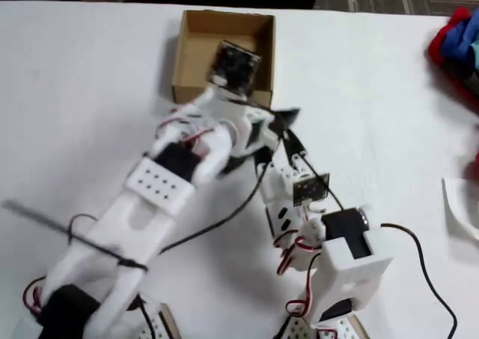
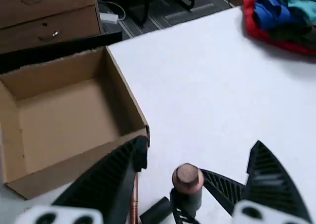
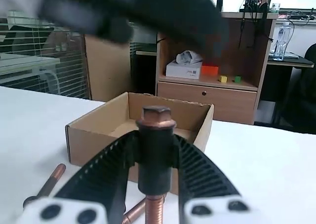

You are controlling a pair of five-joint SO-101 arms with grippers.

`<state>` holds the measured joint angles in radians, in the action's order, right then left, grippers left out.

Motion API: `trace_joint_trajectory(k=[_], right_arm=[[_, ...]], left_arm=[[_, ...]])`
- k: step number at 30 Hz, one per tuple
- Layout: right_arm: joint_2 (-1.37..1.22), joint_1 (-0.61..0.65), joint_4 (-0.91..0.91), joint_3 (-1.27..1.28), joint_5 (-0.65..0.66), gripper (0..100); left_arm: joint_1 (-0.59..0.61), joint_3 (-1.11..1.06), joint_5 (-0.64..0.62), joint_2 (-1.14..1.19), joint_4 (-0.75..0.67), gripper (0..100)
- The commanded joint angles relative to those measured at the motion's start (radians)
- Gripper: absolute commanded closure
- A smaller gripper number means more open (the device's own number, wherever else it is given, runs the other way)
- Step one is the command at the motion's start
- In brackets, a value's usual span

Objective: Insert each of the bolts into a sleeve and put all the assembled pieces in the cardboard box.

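The cardboard box point(image 1: 184, 55) stands open at the table's far middle, and the part of its floor in view point(image 2: 64, 120) point(image 3: 123, 127) is bare. My right gripper point(image 3: 155, 141) is shut on a black sleeve point(image 3: 155, 164) held upright, with a copper bolt point(image 3: 156, 117) through it. In the left wrist view the same bolt head point(image 2: 187, 175) sits between the spread jaws of my left gripper point(image 2: 197, 147), which is open around it, just in front of the box. Loose copper bolts point(image 3: 49, 180) point(image 2: 134, 204) and a spare black sleeve point(image 2: 155, 211) lie on the table close by.
A heap of red, blue and green cloth point(image 1: 456, 36) point(image 2: 281, 16) lies at the table's far right. A white curved item point(image 1: 458, 212) sits at the right edge. Both arms' cables point(image 1: 224, 215) trail over the middle. White table stretches left of the box.
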<state>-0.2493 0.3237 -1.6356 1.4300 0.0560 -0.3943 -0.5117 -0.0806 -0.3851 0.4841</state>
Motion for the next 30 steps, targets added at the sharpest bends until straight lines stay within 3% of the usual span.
trace_joint_trajectory(k=[1,8,13,23,27,30], right_arm=[[0.004,-0.007,-0.001,-0.008,0.008,97.9],[0.013,-0.015,-0.001,-0.043,0.015,98.0],[0.013,-0.068,0.041,-0.176,0.153,98.0],[0.196,-0.082,0.693,-0.48,0.163,98.0],[0.367,-0.07,1.055,-0.565,0.143,98.0],[0.493,-0.071,1.302,-0.652,0.011,98.0]], left_arm=[[0.064,0.097,0.005,-0.12,0.11,67],[0.307,0.122,0.008,-0.242,0.387,67],[0.459,0.016,0.005,-0.275,0.516,67],[0.663,-0.262,0.012,-0.434,0.623,67],[0.669,-0.349,0.107,-0.466,0.562,67],[0.672,-0.389,0.184,-0.465,0.46,67]])
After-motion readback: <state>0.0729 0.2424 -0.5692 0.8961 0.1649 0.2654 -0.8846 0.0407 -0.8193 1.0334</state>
